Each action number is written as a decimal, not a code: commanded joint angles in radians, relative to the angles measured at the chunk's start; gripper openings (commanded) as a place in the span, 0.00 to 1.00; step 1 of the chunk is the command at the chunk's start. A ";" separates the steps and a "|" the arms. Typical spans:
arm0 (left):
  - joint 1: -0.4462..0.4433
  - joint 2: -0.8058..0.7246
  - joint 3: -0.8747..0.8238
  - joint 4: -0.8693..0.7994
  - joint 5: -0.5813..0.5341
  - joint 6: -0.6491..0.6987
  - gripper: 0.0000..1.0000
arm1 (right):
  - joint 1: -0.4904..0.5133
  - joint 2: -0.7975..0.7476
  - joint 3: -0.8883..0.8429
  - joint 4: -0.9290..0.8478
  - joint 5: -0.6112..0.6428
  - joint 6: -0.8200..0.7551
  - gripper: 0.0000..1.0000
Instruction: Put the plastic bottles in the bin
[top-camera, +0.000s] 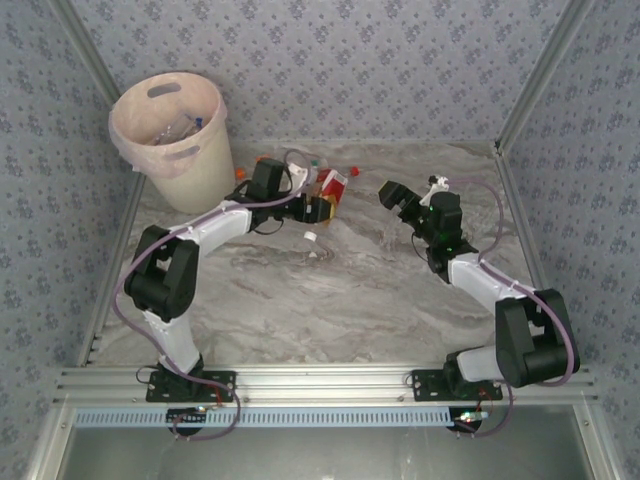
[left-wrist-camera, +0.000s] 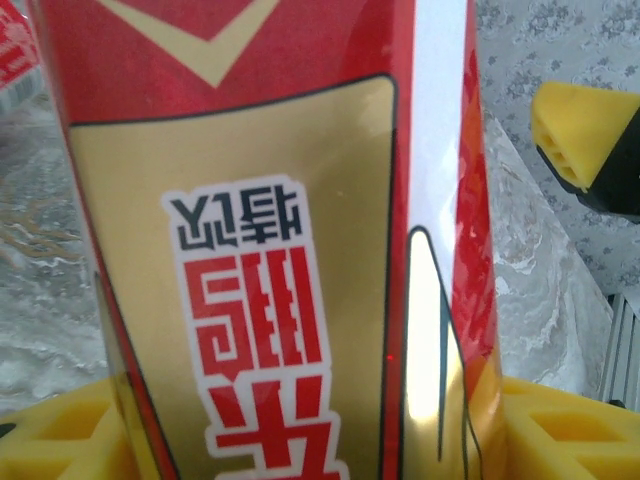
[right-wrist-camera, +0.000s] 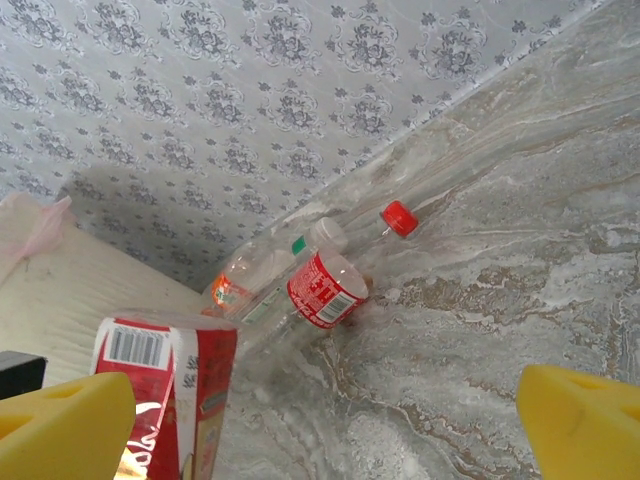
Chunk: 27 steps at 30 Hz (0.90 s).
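Reaching out with both arms: clamped on the left, wide open on the right.
Rising from the near-left base, folding sharply at the elbow and stretching far and rightward along the left arm (top-camera: 215, 228) to the left gripper (top-camera: 320, 206), yellow fingers (left-wrist-camera: 60, 440) pressed against either side of a red-and-gold carton (left-wrist-camera: 270, 250); rising from the near-right base, bending at the elbow and leaning far and leftward along the right arm (top-camera: 480, 285) to the right gripper (top-camera: 399, 195), yellow fingertips (right-wrist-camera: 60, 425) spread wide apart.

Red-gold carton (left-wrist-camera: 280, 250) cut off top & btm; bin (top-camera: 198, 168) contents unclear.
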 joint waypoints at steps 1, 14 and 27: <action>0.021 -0.098 0.022 -0.018 -0.009 -0.005 0.59 | -0.002 -0.030 0.004 -0.026 0.037 -0.002 1.00; 0.118 -0.299 0.079 -0.059 -0.052 -0.025 0.59 | -0.001 -0.011 0.026 0.019 0.030 -0.042 1.00; 0.253 -0.389 0.239 -0.106 -0.246 0.005 0.59 | 0.000 0.073 0.039 0.136 -0.029 0.075 1.00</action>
